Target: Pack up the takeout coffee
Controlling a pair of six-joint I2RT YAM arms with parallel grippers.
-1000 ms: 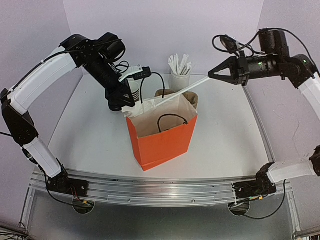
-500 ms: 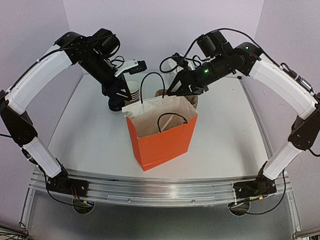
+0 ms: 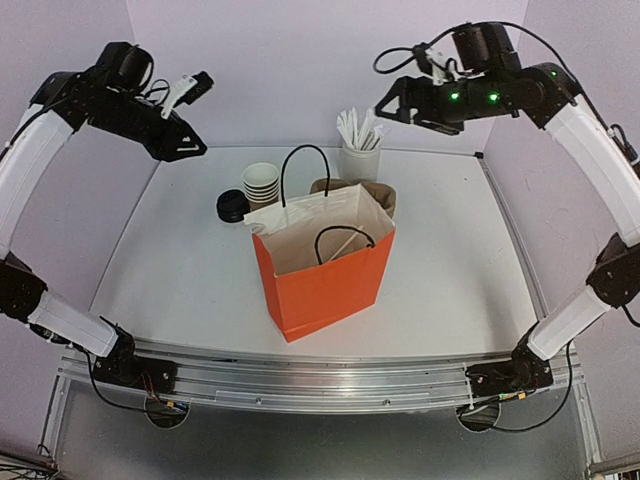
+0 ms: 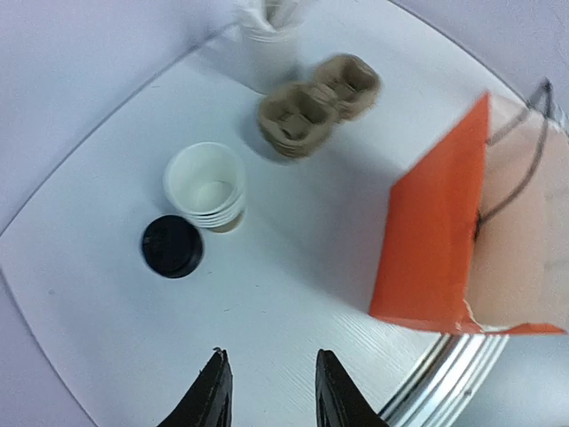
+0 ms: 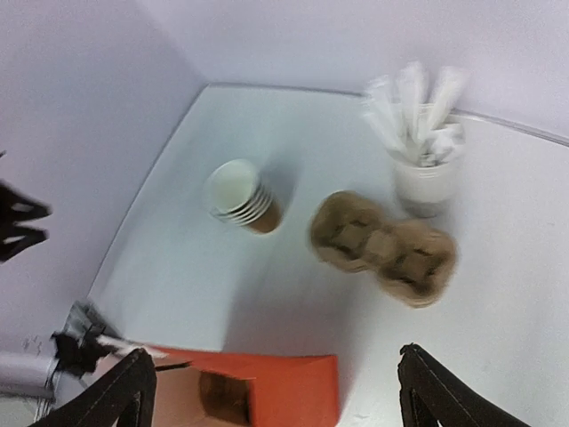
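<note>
The takeout coffee is hidden. The orange paper bag [image 3: 325,275] stands upright and open mid-table, with a thin pale stick leaning inside it. In the right wrist view a brown shape sits low inside the bag [image 5: 293,387]; I cannot tell what it is. My left gripper [image 3: 190,150] hangs high over the back left, open and empty [image 4: 271,360]. Over the back right my right gripper [image 3: 385,108] is raised, its jaws wide open with nothing between them [image 5: 276,354].
Behind the bag stand a stack of lidless white-and-brown cups [image 3: 262,185], a pile of black lids [image 3: 233,206], brown pulp cup carriers [image 3: 360,190] and a white cup of wrapped straws [image 3: 360,150]. A metal rail runs along the near table edge [image 3: 320,375].
The right gripper let go of the long pale stick, opened wide and rose to the back right. The left gripper left the bag's rim and swung up to the back left.
</note>
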